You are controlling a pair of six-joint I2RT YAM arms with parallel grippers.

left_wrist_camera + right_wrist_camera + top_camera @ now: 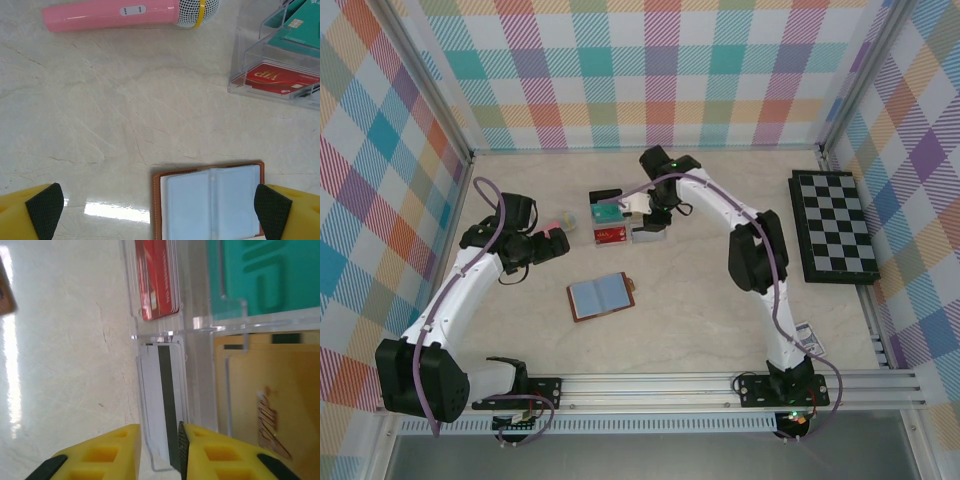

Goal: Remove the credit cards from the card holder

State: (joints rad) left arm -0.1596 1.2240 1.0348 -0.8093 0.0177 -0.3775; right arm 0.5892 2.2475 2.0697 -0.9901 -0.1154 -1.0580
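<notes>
While I watch remotely, my count: one card holder, open on table between arms, blue-grey pockets up. One clear box beyond it holds cards: red stack, number unreadable; teal cards, two by my reading; orange card; one white striped card. One pink microphone, one chessboard. Right gripper narrowly parted over white striped card, contact unclear. Left gripper spread wide above holder, holding nothing.
</notes>
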